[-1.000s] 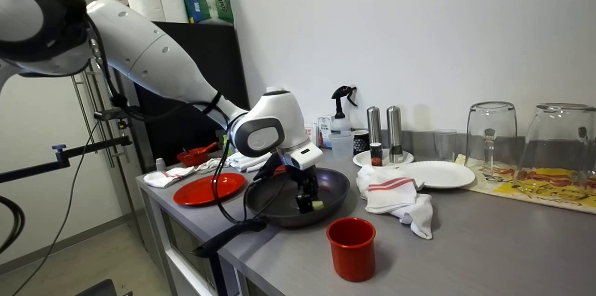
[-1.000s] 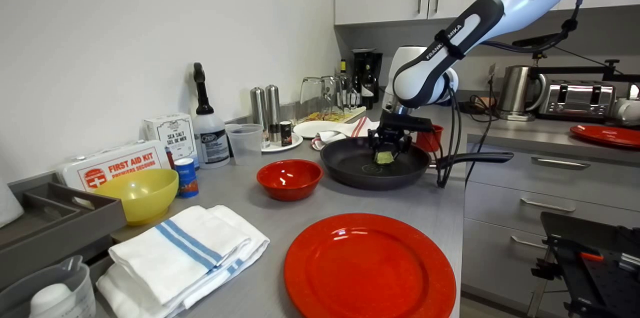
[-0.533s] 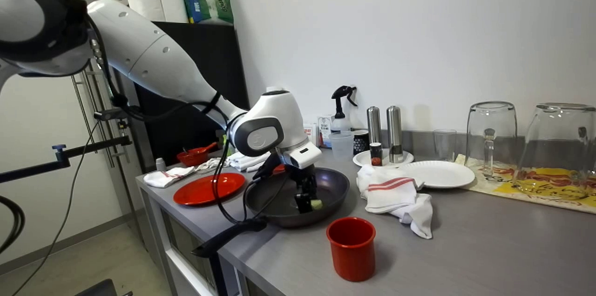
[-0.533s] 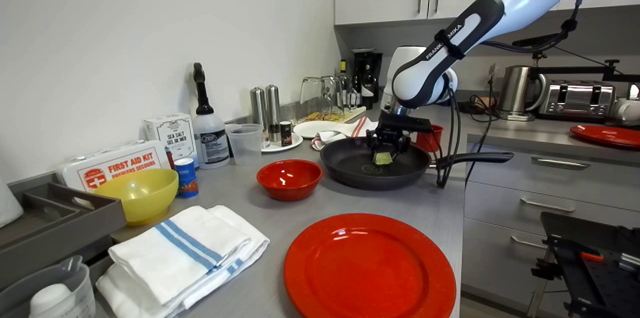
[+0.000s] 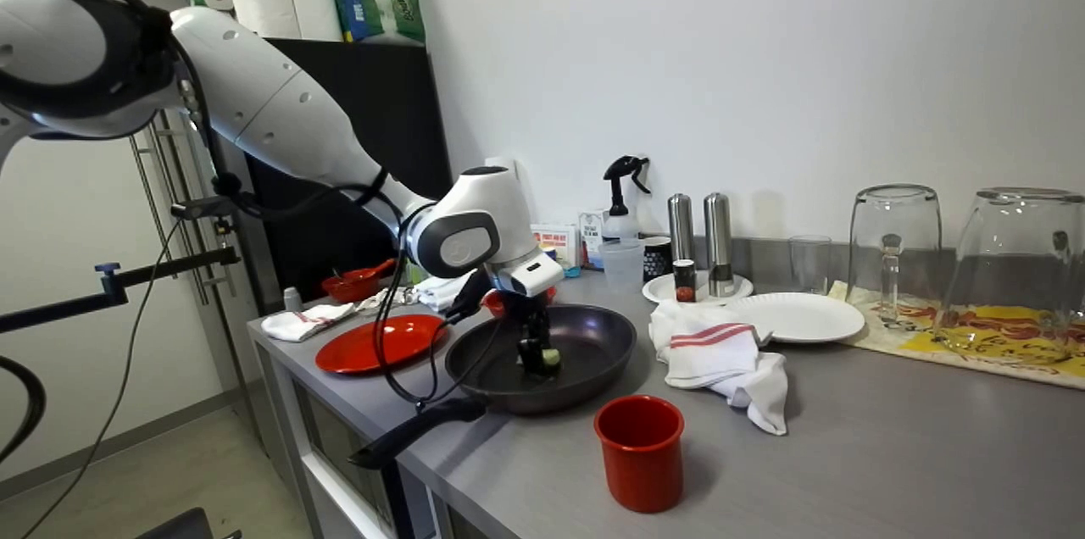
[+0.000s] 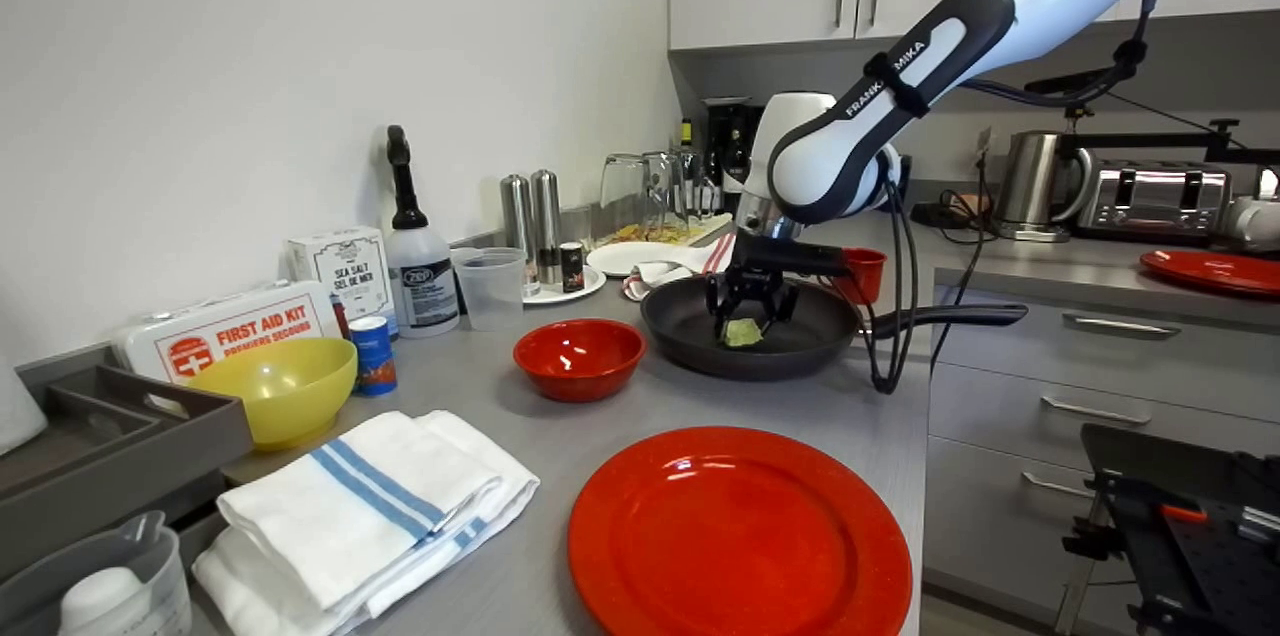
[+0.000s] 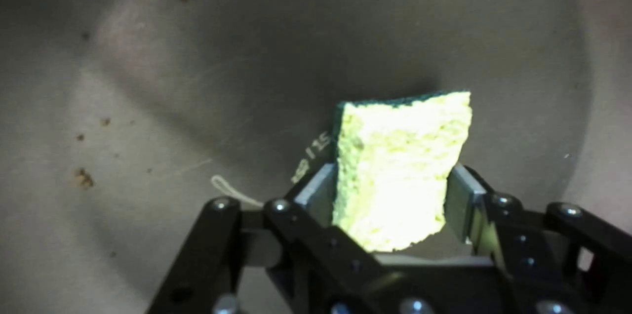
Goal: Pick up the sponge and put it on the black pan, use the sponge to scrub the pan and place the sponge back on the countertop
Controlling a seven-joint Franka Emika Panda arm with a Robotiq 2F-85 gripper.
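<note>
The black pan (image 5: 593,344) sits on the grey countertop, and it shows in both exterior views (image 6: 815,341). Its floor, with brown specks and scratches, fills the wrist view (image 7: 207,72). My gripper (image 7: 391,183) is shut on the sponge (image 7: 400,156), with one finger on each side. The sponge is yellow-green with a dark green scouring layer. In both exterior views the gripper (image 5: 536,348) points down inside the pan, and the sponge (image 6: 743,332) is at or just above the pan floor. Whether it touches the floor is hard to tell.
The pan handle (image 5: 420,433) sticks out past the counter's front edge. A red cup (image 5: 640,458) and a white towel with red stripes (image 5: 716,348) stand close to the pan. A red bowl (image 6: 580,366) and a red plate (image 6: 740,536) lie on its other side.
My gripper has moved with the sponge across the pan, leftward in both exterior views, toward the red bowl's side. The pan has not visibly moved. The sponge stays gripped.
</note>
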